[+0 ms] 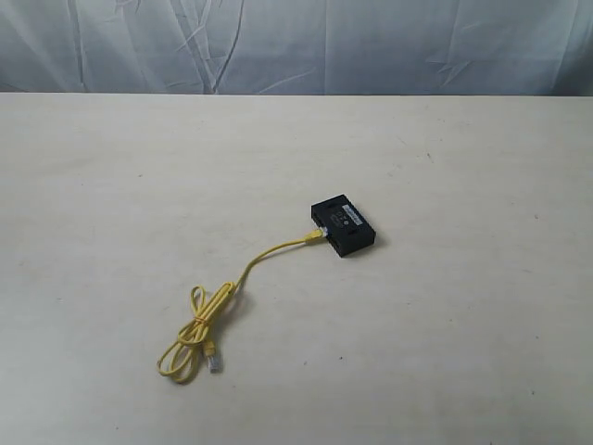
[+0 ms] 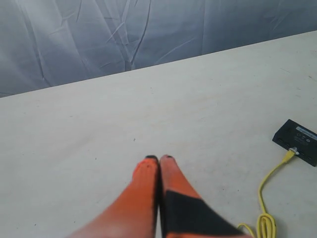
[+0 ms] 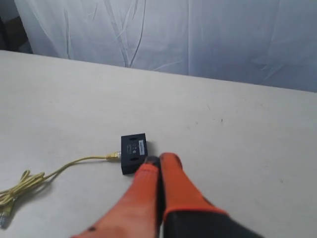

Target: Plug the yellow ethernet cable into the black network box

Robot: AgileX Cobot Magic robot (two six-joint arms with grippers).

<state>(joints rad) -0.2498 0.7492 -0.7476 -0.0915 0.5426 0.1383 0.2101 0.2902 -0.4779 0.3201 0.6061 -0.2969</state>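
Cable lies on the bench near its middle. The near end is bunched in a few loose loops, and a single strand runs from them up to the box. That strand's plug sits against the box's side, seemingly in a port, though whether it has clicked home is too small to tell. The spare plug rests free beside the loops.

The cable looks light and limp. Lifted mid-length it would sag and drag its coils, so the best hold is probably on the yellow boot just behind a plug, where the cord is stiffest. The clear plug with its latch tab is likely brittle and is best not squeezed.

The box is flat, smooth plastic and looks light. A push on the plug could slide it across the bench, so it probably needs bracing from the far side, gripped across its short edges.

A small white label and some pale markings show on the box's top. None of the writing can be read, and no brand can be made out.

The left pincer is closed on nothing, over bare bench and well apart from the cable. The right pincer is also closed and empty, its tips pointing toward the box. Its height above the box cannot be told.
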